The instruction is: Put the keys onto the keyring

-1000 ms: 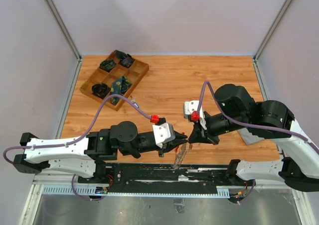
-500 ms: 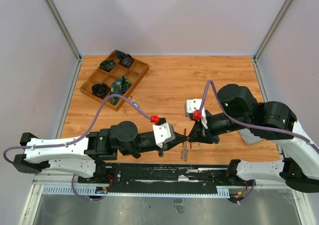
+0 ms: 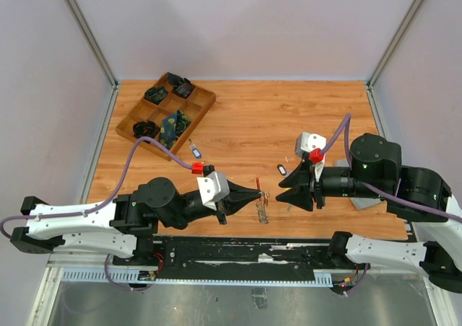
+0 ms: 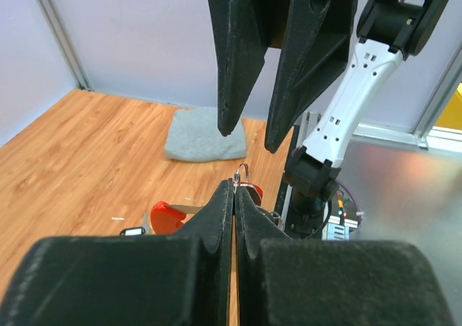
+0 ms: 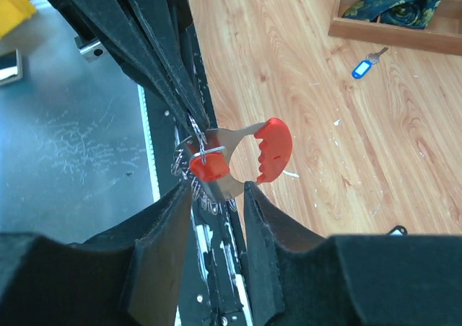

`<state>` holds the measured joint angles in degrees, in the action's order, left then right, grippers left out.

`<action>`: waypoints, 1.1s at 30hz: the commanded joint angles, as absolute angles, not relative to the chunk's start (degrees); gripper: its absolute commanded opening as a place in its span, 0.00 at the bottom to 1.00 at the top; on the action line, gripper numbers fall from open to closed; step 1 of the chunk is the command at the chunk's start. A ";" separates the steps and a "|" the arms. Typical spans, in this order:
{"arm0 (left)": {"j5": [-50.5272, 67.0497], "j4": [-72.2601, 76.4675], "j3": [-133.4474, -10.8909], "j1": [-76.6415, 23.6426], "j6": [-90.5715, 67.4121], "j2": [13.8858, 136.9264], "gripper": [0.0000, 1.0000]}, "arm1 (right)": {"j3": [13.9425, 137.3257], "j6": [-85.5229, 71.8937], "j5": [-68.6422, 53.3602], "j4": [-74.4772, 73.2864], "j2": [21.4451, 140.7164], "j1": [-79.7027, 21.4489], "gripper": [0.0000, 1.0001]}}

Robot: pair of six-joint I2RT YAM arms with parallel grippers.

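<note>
My left gripper [image 3: 254, 193] is shut on the thin silver ring [image 4: 241, 174] of the keyring [image 3: 261, 210], which hangs high above the table, towards its near edge. Its silver plate and curved red plastic part [image 5: 274, 150] show in the right wrist view, just beyond my right gripper's [image 5: 216, 196] fingertips. My right gripper [image 3: 283, 195] is open and empty, a short way right of the keyring. A small key with a blue tag [image 3: 193, 151] lies on the table; it also shows in the right wrist view [image 5: 361, 68]. A small dark tag [image 3: 281, 169] lies near my right gripper. No red or yellow key heads show.
A wooden compartment tray [image 3: 204, 108] with dark folded items stands at the back left. A grey cloth [image 4: 206, 133] lies on the table under the right arm. A black rail [image 3: 216, 250] runs along the near edge, below the keyring.
My right gripper now stands open. My left arm has shifted left, still gripping the ring. The blue-tagged key and dark tag are now uncovered.
</note>
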<state>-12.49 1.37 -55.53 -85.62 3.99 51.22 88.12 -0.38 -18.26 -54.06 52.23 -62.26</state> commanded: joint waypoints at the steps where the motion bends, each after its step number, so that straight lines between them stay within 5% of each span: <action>1: -14.18 7.24 -54.46 -85.42 2.96 49.54 0.01 | 84.38 -9.47 -14.65 -44.22 49.62 -63.37 0.37; 11: -15.34 8.69 -53.84 -85.44 2.90 48.71 0.00 | 76.07 -22.61 -12.45 -31.81 46.03 -63.37 0.37; 24: -15.40 9.22 -53.79 -85.43 3.11 48.63 0.01 | 74.87 -24.01 -14.79 -31.28 46.13 -63.37 0.18; 33: -15.51 9.46 -53.70 -85.43 3.18 48.19 0.01 | 74.38 -24.36 -15.46 -32.05 45.97 -63.36 0.24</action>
